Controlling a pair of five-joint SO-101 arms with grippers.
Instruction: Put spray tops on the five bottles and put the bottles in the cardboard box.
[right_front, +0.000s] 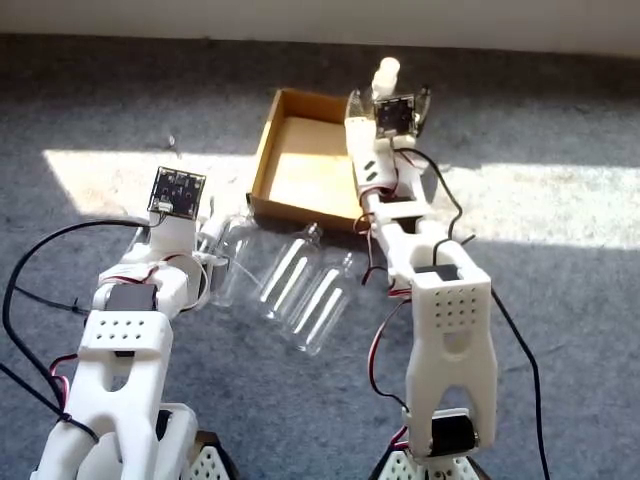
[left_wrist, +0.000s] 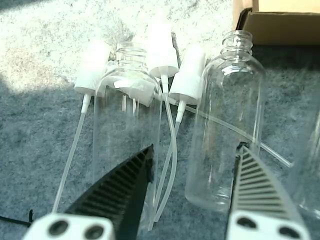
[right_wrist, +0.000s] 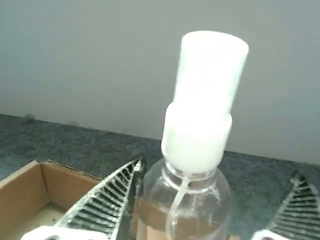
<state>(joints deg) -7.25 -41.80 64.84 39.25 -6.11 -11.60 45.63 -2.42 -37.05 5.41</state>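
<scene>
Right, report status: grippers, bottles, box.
Left gripper open above uncapped clear plastic bottle. Right gripper open around white-topped clear bottle at brown cardboard box. Loose white spray tops beside it.

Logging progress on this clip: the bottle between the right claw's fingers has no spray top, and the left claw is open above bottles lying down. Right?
No: that bottle already wears a white spray top, seen in the right wrist view. The rest holds: left claw open above the lying bottles.

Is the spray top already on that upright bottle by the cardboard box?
On: a white spray top sits on the bottle, tube hanging inside.
</scene>
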